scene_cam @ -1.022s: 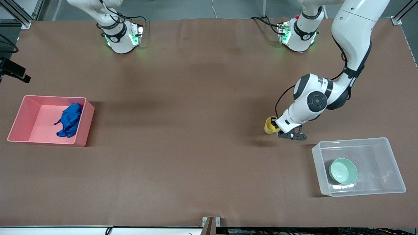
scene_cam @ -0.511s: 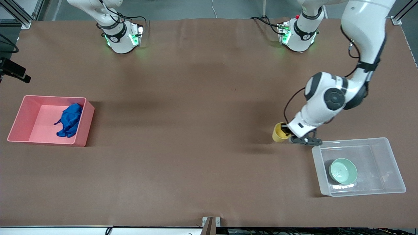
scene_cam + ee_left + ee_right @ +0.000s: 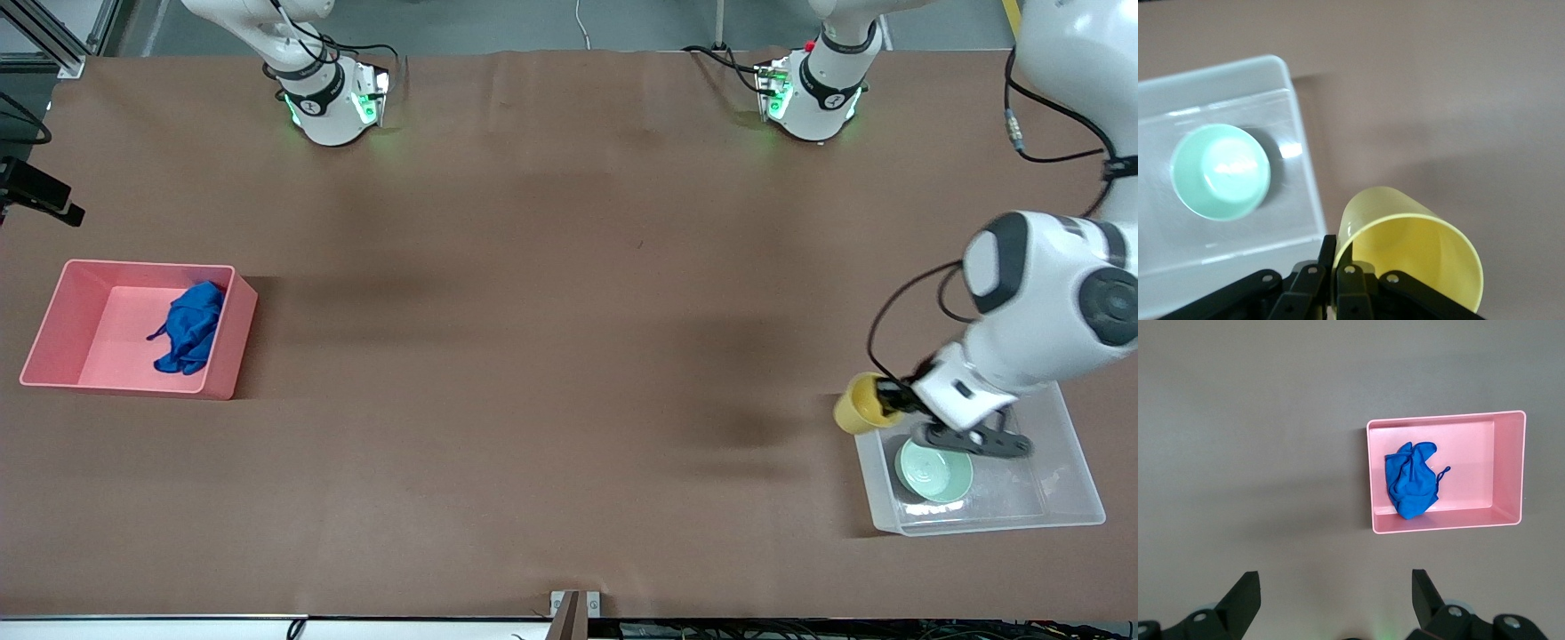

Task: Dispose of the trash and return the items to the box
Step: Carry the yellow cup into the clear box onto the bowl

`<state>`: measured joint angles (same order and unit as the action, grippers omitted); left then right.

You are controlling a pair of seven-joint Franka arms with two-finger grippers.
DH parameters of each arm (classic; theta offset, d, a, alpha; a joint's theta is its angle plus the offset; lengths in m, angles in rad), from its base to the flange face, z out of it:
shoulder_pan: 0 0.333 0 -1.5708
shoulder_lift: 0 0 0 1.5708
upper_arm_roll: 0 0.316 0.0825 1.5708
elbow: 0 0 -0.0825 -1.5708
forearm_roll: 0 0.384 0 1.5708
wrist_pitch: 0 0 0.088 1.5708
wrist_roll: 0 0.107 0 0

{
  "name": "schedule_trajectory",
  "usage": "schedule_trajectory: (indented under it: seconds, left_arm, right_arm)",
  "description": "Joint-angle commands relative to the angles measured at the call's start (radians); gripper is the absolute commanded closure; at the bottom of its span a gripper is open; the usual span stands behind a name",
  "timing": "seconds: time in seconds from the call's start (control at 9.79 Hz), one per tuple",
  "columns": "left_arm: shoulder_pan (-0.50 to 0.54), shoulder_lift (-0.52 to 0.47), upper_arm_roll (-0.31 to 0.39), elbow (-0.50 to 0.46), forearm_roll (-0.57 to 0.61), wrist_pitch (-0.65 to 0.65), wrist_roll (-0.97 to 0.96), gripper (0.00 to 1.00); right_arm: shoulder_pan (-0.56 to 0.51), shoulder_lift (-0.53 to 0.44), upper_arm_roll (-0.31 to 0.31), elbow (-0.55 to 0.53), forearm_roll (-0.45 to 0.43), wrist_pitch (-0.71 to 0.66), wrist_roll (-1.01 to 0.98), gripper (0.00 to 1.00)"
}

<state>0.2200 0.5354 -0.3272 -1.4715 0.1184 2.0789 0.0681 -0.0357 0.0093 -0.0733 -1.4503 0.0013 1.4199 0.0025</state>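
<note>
Carried boxward, 1 yellow cup [image 3: 857, 414], clamped in left gripper [image 3: 889, 402]; right gripper [image 3: 1331, 597] spread.

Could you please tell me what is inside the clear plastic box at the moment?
Only the mint-green bowl sits in the clear box. The left gripper holds the yellow cup above the box's rim, not inside. The left arm covers part of the box floor.

A pink bin [image 3: 55, 320] sits on the brown table [image 3: 533, 356].

Left gripper [image 3: 1338, 283] jaws pinch the rim of a yellow cup [image 3: 1408, 250] above the table [image 3: 1438, 100], beside a clear tub [image 3: 1305, 177] holding a mint-green bowl [image 3: 1221, 171].
</note>
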Motion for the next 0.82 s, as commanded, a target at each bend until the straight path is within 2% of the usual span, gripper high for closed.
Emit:
schedule_trajectory:
  seconds: [0.0, 0.2, 0.72]
  left_arm:
    - [0.009, 0.174, 0.081, 0.188, 0.027, -0.020, 0.175, 1.00]
    - [0.002, 0.263, 0.150, 0.285, 0.029, -0.014, 0.286, 1.00]
    - [0.013, 0.325, 0.174, 0.280, 0.023, 0.024, 0.323, 1.00]
  right_arm:
    - [-0.003, -0.022, 0.004, -0.021, -0.009, 0.004, -0.007, 0.00]
    - [-0.003, -0.022, 0.004, -0.021, -0.010, 0.004, -0.007, 0.00]
    - [-0.001, -0.022, 0.003, -0.021, -0.009, 0.002, -0.007, 0.00]
